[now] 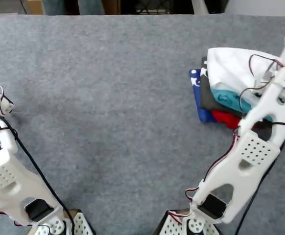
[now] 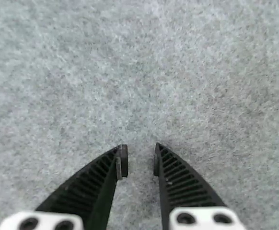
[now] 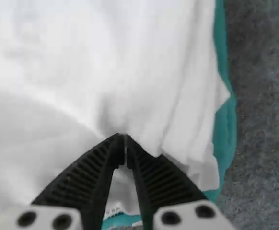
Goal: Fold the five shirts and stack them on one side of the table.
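Nearest the overhead lens, at the lower left of the frame, sits the white perforated plastic left arm (image 1: 5,171), a black cable trailing along it, angled up the left edge over the grey felt-covered table (image 1: 108,88). On its wrist feed I see the left gripper (image 2: 139,160) released: the black ribbed fingers (image 2: 101,187) stand a narrow gap apart with nothing between them, just above the grey felt. Moving right across the overhead frame, a wide stretch of felt separates that arm from the white perforated plastic right arm (image 1: 250,152), which rises from the bottom edge, right of centre, and slants toward the upper right. It crosses the near corner of the stack of folded shirts lying at the upper right of the frame. On top is the folded white fabric shirt (image 1: 230,68). Under it, edges of the others stick out: a blue fabric shirt with white spots (image 1: 197,88) farthest left, then a dark grey fabric shirt (image 1: 208,98), a teal fabric shirt (image 1: 228,100) and a red fabric shirt (image 1: 225,118) at the near edge. On the right wrist feed, the right gripper (image 3: 124,139) is clenched, its fingers pressed together on a pinch of the folded white fabric shirt, which puckers around the tips. The teal hem runs just beside the white cloth, with grey felt beyond it.
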